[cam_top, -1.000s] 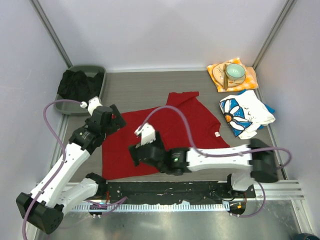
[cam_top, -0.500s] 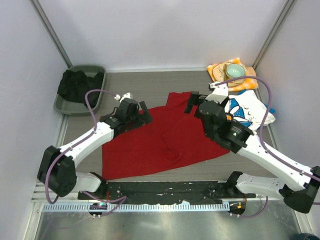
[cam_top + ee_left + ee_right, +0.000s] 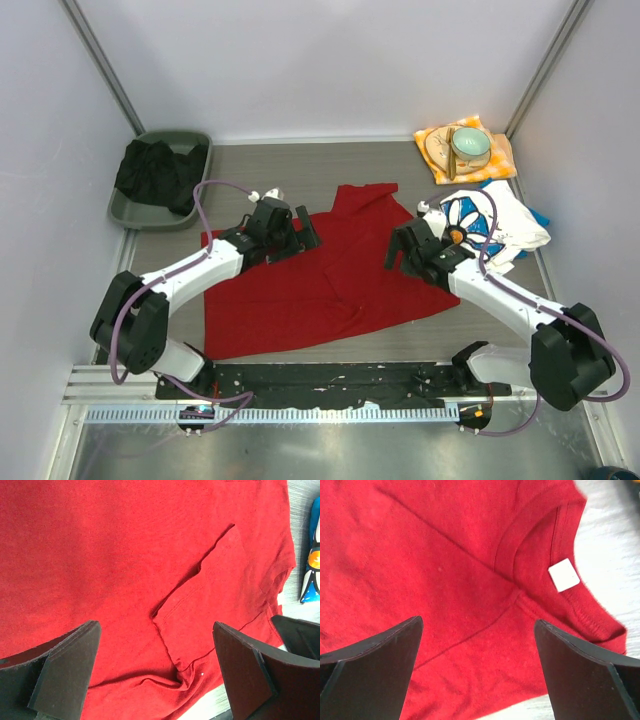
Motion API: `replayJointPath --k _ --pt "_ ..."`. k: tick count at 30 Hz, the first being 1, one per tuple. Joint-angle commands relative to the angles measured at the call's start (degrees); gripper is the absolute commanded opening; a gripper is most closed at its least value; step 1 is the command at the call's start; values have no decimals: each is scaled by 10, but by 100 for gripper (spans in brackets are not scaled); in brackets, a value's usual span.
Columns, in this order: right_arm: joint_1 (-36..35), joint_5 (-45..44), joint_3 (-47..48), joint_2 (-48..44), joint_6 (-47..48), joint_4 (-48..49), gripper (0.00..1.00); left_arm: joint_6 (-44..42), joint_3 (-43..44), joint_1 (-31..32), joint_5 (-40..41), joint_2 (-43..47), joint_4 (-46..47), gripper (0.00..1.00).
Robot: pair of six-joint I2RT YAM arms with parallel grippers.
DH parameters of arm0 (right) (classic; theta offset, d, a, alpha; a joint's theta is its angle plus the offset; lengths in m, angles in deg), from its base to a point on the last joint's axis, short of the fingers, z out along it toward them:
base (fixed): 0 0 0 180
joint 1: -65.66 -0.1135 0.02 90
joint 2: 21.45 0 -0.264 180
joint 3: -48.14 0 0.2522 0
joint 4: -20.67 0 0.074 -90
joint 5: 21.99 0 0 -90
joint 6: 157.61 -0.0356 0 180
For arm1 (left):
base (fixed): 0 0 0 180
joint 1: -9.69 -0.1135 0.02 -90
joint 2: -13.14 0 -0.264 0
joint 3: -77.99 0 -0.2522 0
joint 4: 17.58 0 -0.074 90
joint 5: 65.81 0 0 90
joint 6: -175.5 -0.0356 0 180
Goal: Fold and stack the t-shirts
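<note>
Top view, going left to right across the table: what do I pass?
Tray holding black cloth → left tool → right tool → daisy tee. The red tee stretches beneath both tools, so it has no single place in the order.

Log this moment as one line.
left gripper: open, over red t-shirt | right gripper: open, over its collar | daisy t-shirt: apart, right | held: nothing

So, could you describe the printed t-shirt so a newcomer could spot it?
Start at the table's far right corner, where an orange cloth carries a bowl. Just nearer lies the white t-shirt, alone in bearing a blue daisy print.
</note>
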State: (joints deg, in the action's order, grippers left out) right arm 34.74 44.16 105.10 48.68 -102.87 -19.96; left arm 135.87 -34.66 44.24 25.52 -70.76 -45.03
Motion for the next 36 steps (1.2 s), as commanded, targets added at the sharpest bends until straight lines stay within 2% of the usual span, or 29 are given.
replayJointPath --k 1,12,18,29,36 --pt "7 71 -29 -11 -38 9 100 -5 21 3 -11 1 29 100" --pt "8 128 -111 -7 -90 42 100 0 -2 3 -11 -18 46 100" --pt "-4 117 -145 -32 -130 3 100 1 -12 3 -8 -17 42 100" --pt "-115 40 -167 -138 -255 -183 100 11 -49 3 4 21 44 100" --pt "-222 48 -182 -184 -351 -208 100 18 -84 3 4 56 45 100"
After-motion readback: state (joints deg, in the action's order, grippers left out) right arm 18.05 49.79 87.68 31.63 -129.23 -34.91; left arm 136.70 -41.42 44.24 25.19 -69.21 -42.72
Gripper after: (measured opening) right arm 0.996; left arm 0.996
